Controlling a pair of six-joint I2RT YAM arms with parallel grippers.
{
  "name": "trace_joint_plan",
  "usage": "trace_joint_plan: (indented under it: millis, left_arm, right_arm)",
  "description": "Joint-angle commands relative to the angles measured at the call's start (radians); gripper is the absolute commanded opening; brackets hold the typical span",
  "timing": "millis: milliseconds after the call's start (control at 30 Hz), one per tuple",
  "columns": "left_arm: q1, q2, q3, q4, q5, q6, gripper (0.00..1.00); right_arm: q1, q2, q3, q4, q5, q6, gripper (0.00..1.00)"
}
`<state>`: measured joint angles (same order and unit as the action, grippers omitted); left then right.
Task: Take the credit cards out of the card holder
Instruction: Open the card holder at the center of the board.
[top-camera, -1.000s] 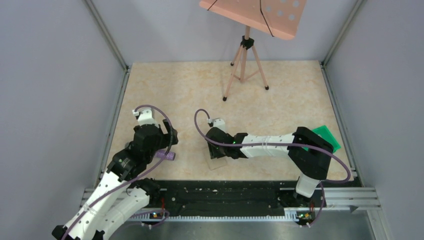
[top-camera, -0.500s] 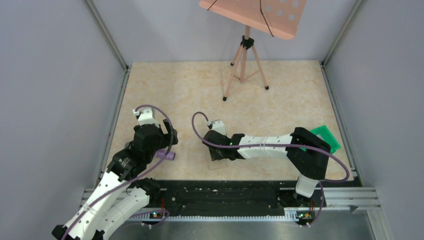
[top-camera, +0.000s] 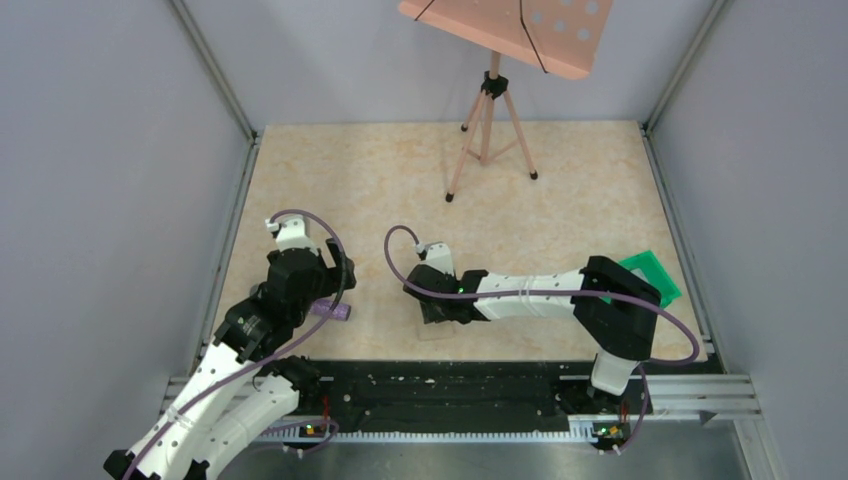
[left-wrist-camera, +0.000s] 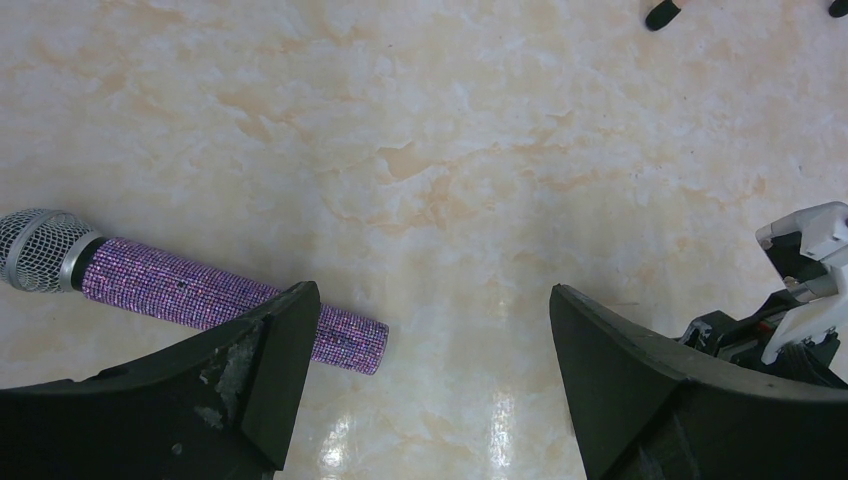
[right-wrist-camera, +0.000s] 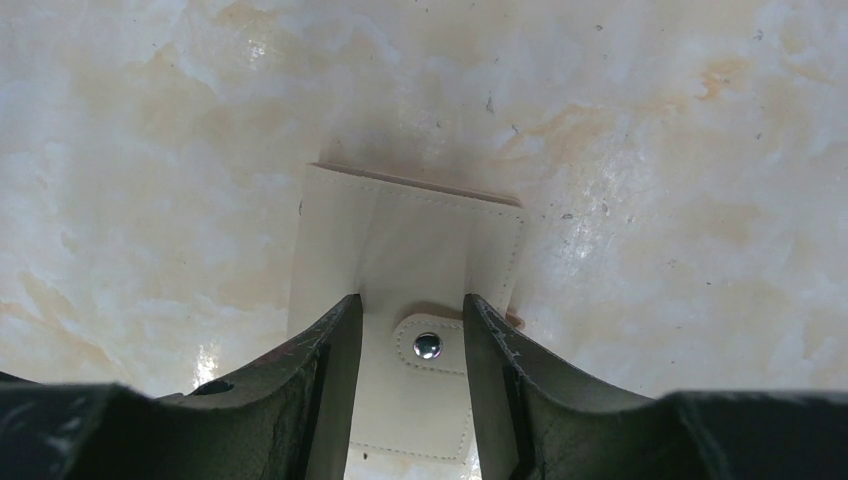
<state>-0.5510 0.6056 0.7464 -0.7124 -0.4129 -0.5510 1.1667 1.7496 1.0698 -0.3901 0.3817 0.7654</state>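
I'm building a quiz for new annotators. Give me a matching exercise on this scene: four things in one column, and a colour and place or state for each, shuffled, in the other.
Things:
1. card holder
2. microphone
3. tray
4. music stand

Descriptions:
A. purple, lying on the table
B. green, near the table's right edge
C. beige, folded shut
D. salmon pink, at the far end of the table

Pairs: 1-C, 2-A, 3-B, 4-D
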Motion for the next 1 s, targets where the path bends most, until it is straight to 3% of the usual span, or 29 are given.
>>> trace_joint_plan:
  millis: [0, 400, 800, 967]
  left_arm:
    - [0.002, -0.009, 0.011, 0.021, -0.014, 0.003, 0.91]
    - [0.003, -0.012, 0.008, 0.023, -0.012, 0.006, 0.91]
    - [0.003, -0.013, 0.004, 0.028, 0.013, 0.001, 0.9]
    - [0.002, -0.003, -0.008, 0.032, 0.121, -0.034, 0.89]
  right_arm:
    - [0.021, -0.022, 0.019, -0.064, 0.034, 0.026, 0.42]
    - [0.024, -0.111, 0.021, -0.091, 0.036, 0.053, 0.43]
    - [0.03, -0.06, -0.043, -0.061, 0.031, 0.113, 0.42]
    - [0.032, -0.061, -0.073, -0.065, 0.054, 0.131, 0.3]
